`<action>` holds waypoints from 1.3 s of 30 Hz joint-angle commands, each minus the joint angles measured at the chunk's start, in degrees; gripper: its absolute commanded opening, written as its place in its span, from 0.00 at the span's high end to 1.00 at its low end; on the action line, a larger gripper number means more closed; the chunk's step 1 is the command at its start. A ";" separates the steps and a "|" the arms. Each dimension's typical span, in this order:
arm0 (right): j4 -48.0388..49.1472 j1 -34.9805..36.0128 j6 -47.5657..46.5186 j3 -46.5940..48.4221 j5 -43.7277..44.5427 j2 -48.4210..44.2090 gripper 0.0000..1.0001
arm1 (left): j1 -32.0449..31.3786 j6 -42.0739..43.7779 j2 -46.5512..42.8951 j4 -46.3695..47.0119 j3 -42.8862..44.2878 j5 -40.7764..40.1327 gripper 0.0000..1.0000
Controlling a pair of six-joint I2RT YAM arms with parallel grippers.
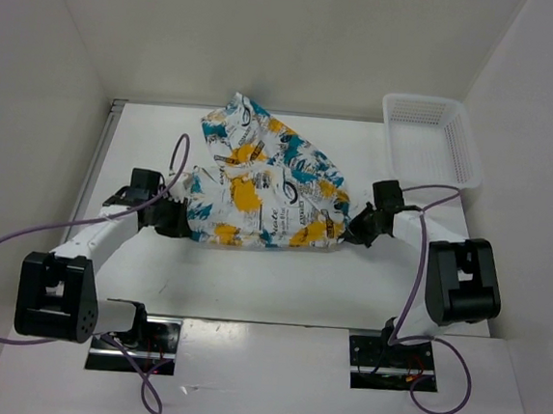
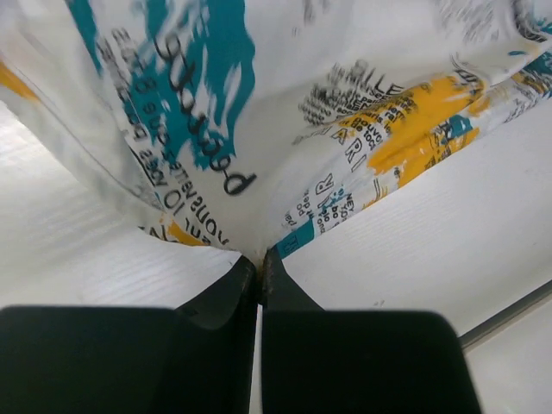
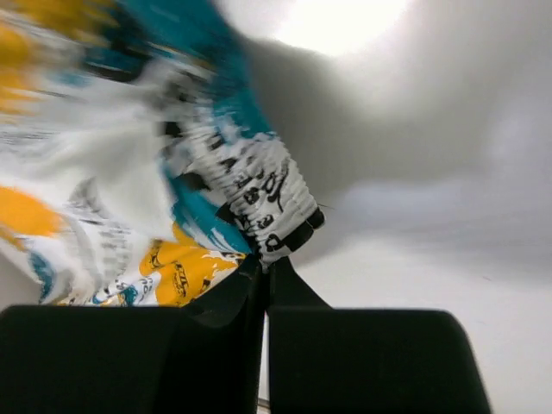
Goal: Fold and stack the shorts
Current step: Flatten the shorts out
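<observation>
Both pincers, left [image 2: 260,263] and right [image 3: 261,269], pinch the shorts [image 1: 263,191] | not yet lifted off desk [image 1: 250,282] | no fold yet | stacking undone

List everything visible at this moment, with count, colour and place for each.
shorts: one, white with teal, yellow-orange and black print, crumpled mid-table between the arms
basket: one, white plastic mesh, far right corner of the table
table: one, white, under everything
cables: two, purple, one looping off each arm
left end effector: one, black, shut on the shorts' left edge
right end effector: one, black, shut on the shorts' right edge
</observation>
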 commanded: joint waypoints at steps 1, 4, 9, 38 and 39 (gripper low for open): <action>0.51 0.01 -3.36 13.15 3.06 -0.23 1.00 | 1.82 0.30 0.09 -1.63 10.06 -1.40 1.00; -4.68 0.01 -8.09 25.10 3.59 -1.01 1.00 | 3.67 0.30 1.66 -3.57 23.94 -1.40 1.00; -14.16 0.01 -14.35 42.79 3.59 -2.16 1.00 | 6.93 0.30 3.70 -4.11 44.42 1.92 1.00; -51.02 4.23 -18.32 90.76 1.57 -17.71 1.00 | 11.76 0.30 0.70 -13.43 100.61 -3.34 1.00; -49.44 4.23 -18.32 86.90 1.57 -19.02 1.00 | 11.76 0.30 0.71 -12.82 99.31 -2.73 1.00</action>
